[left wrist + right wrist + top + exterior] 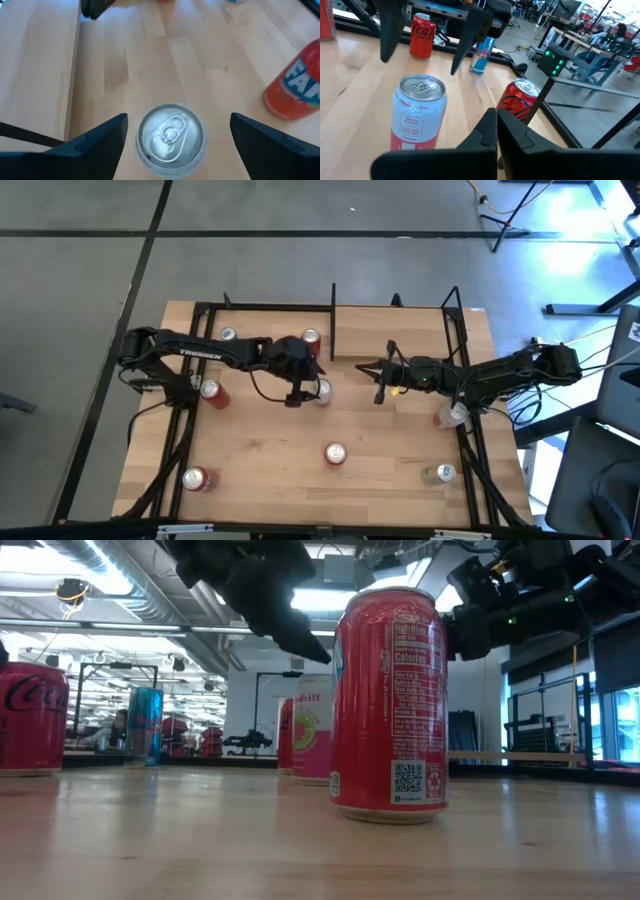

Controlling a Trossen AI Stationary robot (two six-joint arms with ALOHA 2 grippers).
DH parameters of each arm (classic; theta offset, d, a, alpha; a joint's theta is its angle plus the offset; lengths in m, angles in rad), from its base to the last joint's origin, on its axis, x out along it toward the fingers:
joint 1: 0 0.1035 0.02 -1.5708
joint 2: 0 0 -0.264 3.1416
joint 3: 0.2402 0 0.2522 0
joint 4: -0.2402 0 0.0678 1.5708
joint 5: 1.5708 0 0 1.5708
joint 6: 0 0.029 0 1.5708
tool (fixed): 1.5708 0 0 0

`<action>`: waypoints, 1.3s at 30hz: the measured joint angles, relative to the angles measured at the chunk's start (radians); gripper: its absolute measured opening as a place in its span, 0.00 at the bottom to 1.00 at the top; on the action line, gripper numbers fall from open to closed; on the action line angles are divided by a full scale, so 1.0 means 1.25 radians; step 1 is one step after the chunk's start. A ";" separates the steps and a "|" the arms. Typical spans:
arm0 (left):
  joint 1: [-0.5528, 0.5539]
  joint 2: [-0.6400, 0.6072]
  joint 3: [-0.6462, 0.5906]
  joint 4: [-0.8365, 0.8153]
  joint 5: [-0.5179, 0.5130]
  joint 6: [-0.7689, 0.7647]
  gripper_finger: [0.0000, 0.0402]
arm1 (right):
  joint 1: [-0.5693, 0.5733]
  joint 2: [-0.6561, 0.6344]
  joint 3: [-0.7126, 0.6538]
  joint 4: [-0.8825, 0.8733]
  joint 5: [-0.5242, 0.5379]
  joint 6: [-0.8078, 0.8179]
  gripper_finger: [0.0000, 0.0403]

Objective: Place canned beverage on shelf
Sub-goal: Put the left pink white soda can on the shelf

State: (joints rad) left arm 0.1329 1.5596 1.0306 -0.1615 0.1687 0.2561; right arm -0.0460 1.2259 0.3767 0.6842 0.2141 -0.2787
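A white and pink raspberry-lime can point(322, 391) stands upright on the wood table, near the middle. My left gripper point(300, 392) hovers over it, open. In the left wrist view its fingers stand on either side of the can's silver top point(170, 137) without touching. The right wrist view shows the same can point(419, 114) with the left fingers point(390, 30) above it. My right gripper point(497, 127) is shut and empty, to the can's right. The shelf bay point(390, 330) lies at the far edge beside the black divider plate point(333, 320). A red can point(310, 338) stands left of the plate.
Other cans stand about: a red one point(335, 453) near the front middle, big in the low view point(390, 705), red ones at the left point(210, 391) and front left point(198, 478), a silver-topped one point(228, 335) far left, and two point(452, 415) point(440, 473) at the right frame.
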 joint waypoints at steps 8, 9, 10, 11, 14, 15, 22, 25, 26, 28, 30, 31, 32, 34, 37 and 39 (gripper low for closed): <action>0.000 0.064 -0.001 0.033 -0.001 0.007 0.83 | 0.000 0.001 0.000 -0.008 -0.057 0.031 0.24; 0.000 0.068 -0.001 0.037 -0.008 0.005 0.83 | 0.000 0.001 0.000 -0.009 -0.063 0.031 0.28; 0.000 0.070 -0.001 0.033 -0.013 0.002 0.83 | 0.000 0.001 0.000 -0.010 -0.070 0.031 0.32; 0.000 0.072 -0.001 0.030 -0.021 -0.001 0.83 | 0.000 0.001 0.000 -0.010 -0.076 0.031 0.35; 0.000 0.080 -0.001 0.030 -0.023 -0.018 0.82 | 0.000 0.001 0.000 -0.009 -0.081 0.031 0.43; 0.000 0.080 -0.001 0.026 -0.027 -0.029 0.81 | 0.000 0.001 0.000 -0.008 -0.081 0.031 0.45; 0.001 0.086 -0.001 0.029 -0.077 -0.109 0.65 | 0.000 0.001 0.000 0.000 -0.074 0.014 0.48; -0.010 0.085 0.000 0.042 -0.116 -0.173 0.58 | 0.000 0.001 0.000 0.002 -0.066 0.014 0.48; -0.017 0.086 0.005 0.041 -0.146 -0.204 0.57 | 0.000 0.001 0.000 0.002 -0.057 0.012 0.48; -0.033 0.086 0.015 0.035 -0.220 -0.283 0.55 | 0.000 0.001 0.000 0.002 -0.024 0.010 0.49; -0.053 0.086 0.031 0.036 -0.303 -0.358 0.55 | 0.000 0.001 0.000 0.002 0.023 0.010 0.49; -0.064 0.086 0.039 0.042 -0.340 -0.385 0.56 | 0.000 0.001 0.000 0.002 0.047 0.010 0.49; -0.074 0.086 0.046 0.050 -0.371 -0.401 0.56 | 0.000 0.001 0.000 0.002 0.068 0.010 0.49; -0.090 0.085 0.049 0.058 -0.405 -0.424 0.57 | 0.000 0.001 0.001 0.002 0.091 0.011 0.49; -0.103 0.102 0.049 0.058 -0.412 -0.429 0.58 | 0.000 0.001 0.001 0.000 0.091 0.013 0.49; -0.107 0.122 0.049 0.058 -0.405 -0.430 0.59 | 0.000 0.001 0.001 0.000 0.082 0.014 0.49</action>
State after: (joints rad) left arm -0.0010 1.7127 1.0912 -0.0895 -0.3370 -0.2815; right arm -0.0463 1.2266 0.3779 0.6842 0.3172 -0.2615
